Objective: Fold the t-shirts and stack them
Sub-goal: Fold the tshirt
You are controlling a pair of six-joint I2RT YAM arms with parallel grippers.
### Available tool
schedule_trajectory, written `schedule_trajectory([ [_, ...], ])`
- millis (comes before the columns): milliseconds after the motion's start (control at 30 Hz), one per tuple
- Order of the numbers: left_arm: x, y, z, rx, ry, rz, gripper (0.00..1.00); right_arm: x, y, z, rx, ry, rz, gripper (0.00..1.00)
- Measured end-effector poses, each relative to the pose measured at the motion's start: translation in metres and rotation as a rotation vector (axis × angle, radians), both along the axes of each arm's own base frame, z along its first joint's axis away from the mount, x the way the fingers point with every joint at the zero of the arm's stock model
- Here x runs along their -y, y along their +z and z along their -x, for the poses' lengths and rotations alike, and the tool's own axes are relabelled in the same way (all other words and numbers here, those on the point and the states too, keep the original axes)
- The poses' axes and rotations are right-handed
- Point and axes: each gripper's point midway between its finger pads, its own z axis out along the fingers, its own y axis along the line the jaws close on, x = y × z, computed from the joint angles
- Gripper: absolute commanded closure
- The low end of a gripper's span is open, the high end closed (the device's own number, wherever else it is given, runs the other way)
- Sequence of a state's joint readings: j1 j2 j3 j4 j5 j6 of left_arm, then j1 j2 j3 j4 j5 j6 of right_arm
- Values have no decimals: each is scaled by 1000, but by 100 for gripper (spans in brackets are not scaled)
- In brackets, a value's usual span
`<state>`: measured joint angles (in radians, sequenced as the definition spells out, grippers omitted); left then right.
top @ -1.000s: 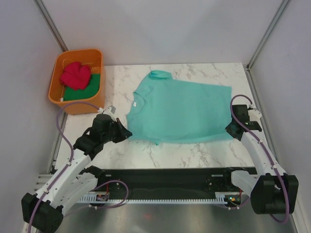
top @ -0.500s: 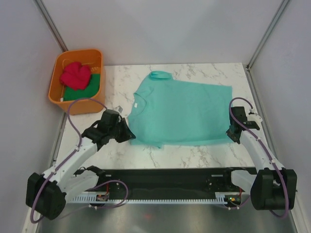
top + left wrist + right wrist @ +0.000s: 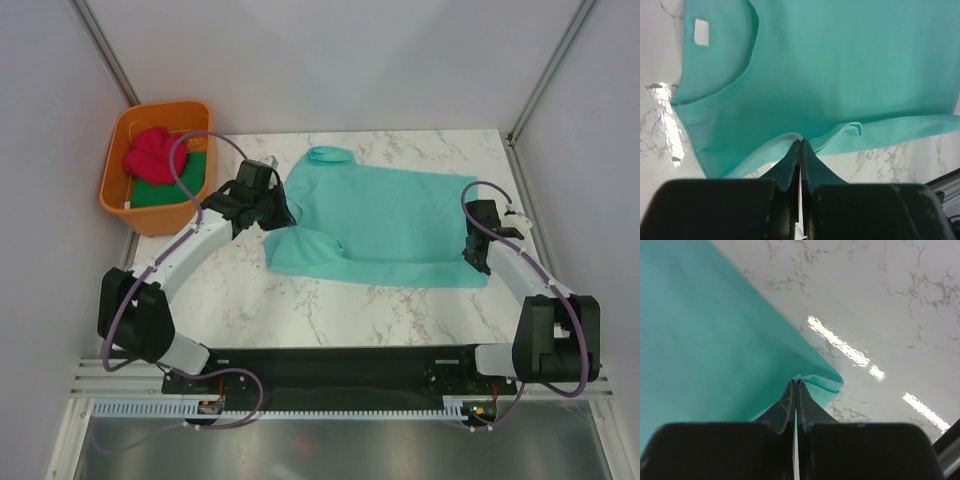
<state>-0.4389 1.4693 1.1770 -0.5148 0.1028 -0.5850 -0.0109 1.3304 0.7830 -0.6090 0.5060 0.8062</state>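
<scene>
Table (image 3: 400, 312) carrying teal shirt (image 3: 400, 225); left tool (image 3: 801, 145), right tool (image 3: 795, 386) pinching its edges; red shirt (image 3: 155, 152) half-hiding green shirt (image 3: 168, 191) in tub (image 3: 135, 216).

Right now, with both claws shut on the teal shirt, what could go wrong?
The left claw and right claw each pinch only a thin edge of the teal t-shirt, so either could slip free. The left side is drawn up near the collar while the right corner sits nearer the front, so the fold may land skewed. The bunched far sleeve may leave a lump.
</scene>
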Motion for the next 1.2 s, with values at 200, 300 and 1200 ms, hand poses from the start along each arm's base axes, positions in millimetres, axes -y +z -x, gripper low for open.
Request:
schedule_trajectory([
  [200,7,-6,-29,12,-23,-53,98,6,3,-25,23,14,8,100],
  [300,11,-6,-40,25,-41,-71,98,13,-2,-25,4,-2,11,100],
  [1200,16,-20,-97,71,-32,-185,98,28,-10,-51,-34,25,48,100],
])
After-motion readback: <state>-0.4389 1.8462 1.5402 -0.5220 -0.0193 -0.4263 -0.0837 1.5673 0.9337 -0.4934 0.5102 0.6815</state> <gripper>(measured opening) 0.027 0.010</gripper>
